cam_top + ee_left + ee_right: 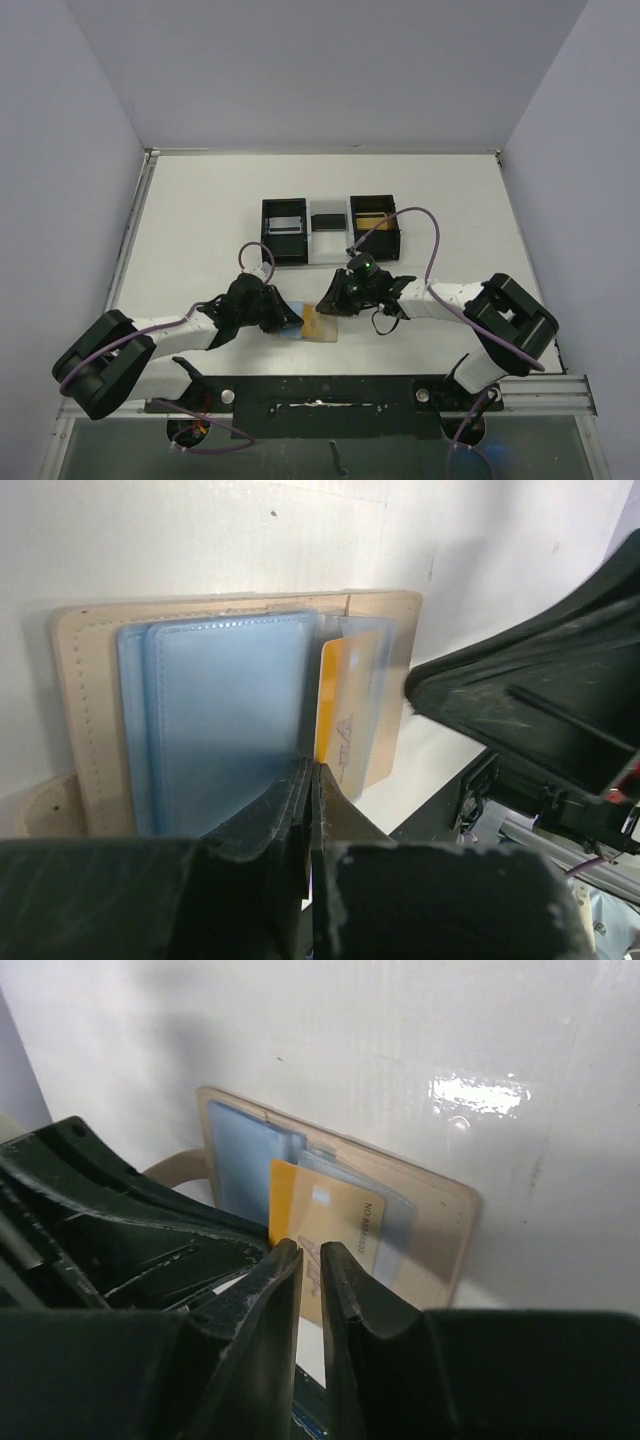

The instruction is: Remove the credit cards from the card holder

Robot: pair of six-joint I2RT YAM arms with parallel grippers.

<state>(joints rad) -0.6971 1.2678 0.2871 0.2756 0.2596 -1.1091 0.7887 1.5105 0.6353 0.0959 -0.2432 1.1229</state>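
The tan card holder (324,326) lies open on the white table between my two grippers. In the left wrist view the holder (75,680) shows light blue sleeves (220,720) and a yellow card (350,710) sticking partly out of its right side. My left gripper (308,767) is shut, its tips on the sleeves beside the yellow card. My right gripper (311,1250) is shut to a narrow slit, its tips over the yellow card (340,1215). In the top view my left gripper (291,318) and right gripper (329,304) flank the holder.
A black-and-white three-compartment tray (308,250) stands behind the grippers at mid-table. Its left compartment holds a pale flat item, its right one a tan item. Grey walls close in the table on three sides.
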